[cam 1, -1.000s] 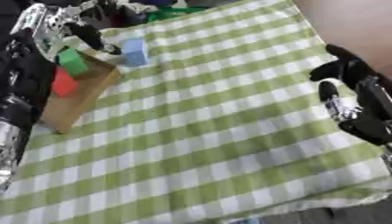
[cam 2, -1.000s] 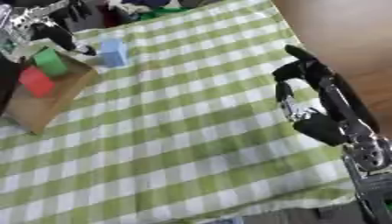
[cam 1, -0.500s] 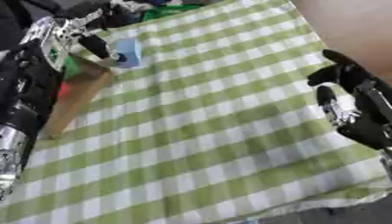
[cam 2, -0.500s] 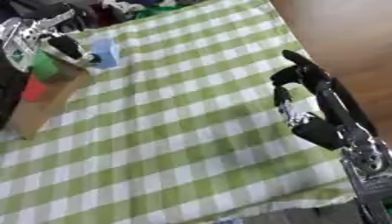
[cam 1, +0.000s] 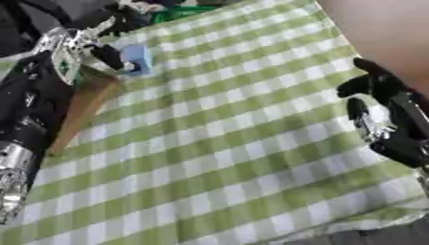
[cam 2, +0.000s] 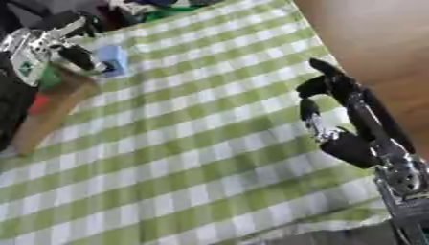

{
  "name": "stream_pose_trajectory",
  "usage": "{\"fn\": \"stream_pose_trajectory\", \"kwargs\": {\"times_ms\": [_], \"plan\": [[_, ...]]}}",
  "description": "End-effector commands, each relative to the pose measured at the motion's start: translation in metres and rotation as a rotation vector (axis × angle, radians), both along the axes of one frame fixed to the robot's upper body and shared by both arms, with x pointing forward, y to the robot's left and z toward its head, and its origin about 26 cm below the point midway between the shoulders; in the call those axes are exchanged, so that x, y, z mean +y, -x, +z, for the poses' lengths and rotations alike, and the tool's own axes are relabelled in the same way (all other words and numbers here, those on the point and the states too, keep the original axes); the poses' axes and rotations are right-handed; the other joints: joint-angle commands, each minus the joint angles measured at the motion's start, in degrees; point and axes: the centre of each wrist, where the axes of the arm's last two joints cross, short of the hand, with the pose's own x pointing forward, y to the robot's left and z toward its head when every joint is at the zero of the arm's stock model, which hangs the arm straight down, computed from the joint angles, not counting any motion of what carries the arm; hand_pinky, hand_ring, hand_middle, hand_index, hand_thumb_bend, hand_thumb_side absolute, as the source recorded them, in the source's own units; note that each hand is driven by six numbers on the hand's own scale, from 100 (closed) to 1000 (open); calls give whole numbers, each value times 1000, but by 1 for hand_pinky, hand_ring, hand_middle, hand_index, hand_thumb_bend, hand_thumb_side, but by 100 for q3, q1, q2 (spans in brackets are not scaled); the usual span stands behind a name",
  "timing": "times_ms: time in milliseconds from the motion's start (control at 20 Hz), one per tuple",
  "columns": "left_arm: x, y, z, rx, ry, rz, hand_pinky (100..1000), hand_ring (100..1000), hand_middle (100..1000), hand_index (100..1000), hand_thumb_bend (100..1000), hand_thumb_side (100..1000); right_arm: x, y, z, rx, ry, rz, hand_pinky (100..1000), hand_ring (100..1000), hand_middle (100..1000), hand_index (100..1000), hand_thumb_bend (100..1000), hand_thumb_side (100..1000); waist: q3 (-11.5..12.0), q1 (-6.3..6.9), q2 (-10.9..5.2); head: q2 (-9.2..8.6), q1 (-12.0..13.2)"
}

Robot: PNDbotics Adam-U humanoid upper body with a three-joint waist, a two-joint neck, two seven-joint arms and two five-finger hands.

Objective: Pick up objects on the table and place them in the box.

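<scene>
One pale blue block (cam 1: 137, 58) is the item in play, sitting at the far left of the green-checked desk (cam 1: 234, 143) just beside the near wall of the cardboard box (cam 1: 84, 107); the robot's left hand (cam 1: 80, 48) is at the block, its dark fingers curled against the side facing the box, seemingly pinching it, though the contact is partly hidden; judged from this, the step in hand is lifting the block and carrying it the short way over the box wall; done well, that means raising it clear of the cardboard edge before moving across, then letting go only once it is above the box interior, where a green shape (cam 2: 50, 76) and a red one (cam 2: 35, 103) show; the right hand (cam 2: 335, 110) idles at the desk's right side, fingers relaxed, holding nothing.
</scene>
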Motion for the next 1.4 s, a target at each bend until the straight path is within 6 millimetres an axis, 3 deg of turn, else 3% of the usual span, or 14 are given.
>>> {"fn": "stream_pose_trajectory", "kwargs": {"times_ms": [50,350,500,550,950,1200,1400], "plan": [[6,0,11,-43,12,22,783,742,727,822,571,158,1,-1,7,-27,7,8,852,718,679,1000,100,630,-30,-40,-71,-95,42],[6,1,0,-33,21,32,772,723,708,815,548,147,2,-1,8,-32,6,10,852,718,678,1000,100,630,-94,-47,-21,-131,61],[7,1,-4,-19,22,30,731,609,580,783,473,127,2,-1,8,-32,5,11,852,718,679,1000,100,629,-106,-58,-20,-133,56],[7,1,-3,-21,22,30,713,573,536,763,403,138,2,-1,8,-31,4,10,852,718,679,1000,100,632,-104,-63,-26,-129,59],[16,7,28,-100,-10,-11,698,536,485,739,357,131,-1,0,4,-17,-6,2,852,719,679,1000,100,621,102,-158,-208,-33,72],[37,18,54,-134,-58,-18,710,568,493,744,345,142,-4,1,-1,1,-15,-9,852,720,680,1000,100,613,322,-265,-379,52,74],[56,27,56,-104,-74,15,716,576,525,752,352,149,-6,2,-3,10,-21,-15,852,720,681,1000,100,610,522,-339,-474,95,80]]}}
